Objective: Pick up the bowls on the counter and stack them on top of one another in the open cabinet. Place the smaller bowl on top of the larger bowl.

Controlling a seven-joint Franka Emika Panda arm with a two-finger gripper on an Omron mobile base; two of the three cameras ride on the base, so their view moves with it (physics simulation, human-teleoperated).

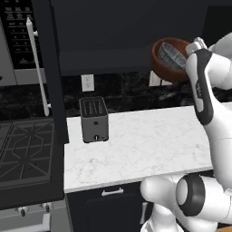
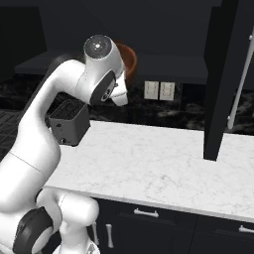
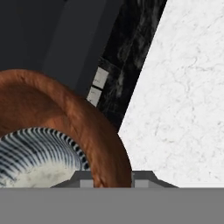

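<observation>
Reddish-brown glossy round bowl [image 1: 164, 63], small white dark-striped bowl [image 1: 172, 54] nesting inside: sitting tilted at dark upper cabinet [image 1: 113, 31], one o'clock of white marble bench [image 1: 136, 145]. Hand [image 3: 113, 177] gripping the brown rim. Remaining: releasing.

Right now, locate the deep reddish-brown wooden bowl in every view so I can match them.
Left base view: the reddish-brown bowl is upper right, beside the arm, tilted.
Right base view: its rim peeks out top centre, behind the arm's joint.
Hand view: it curves across the lower left.
Shared landmark: the white wall outlets.
</observation>
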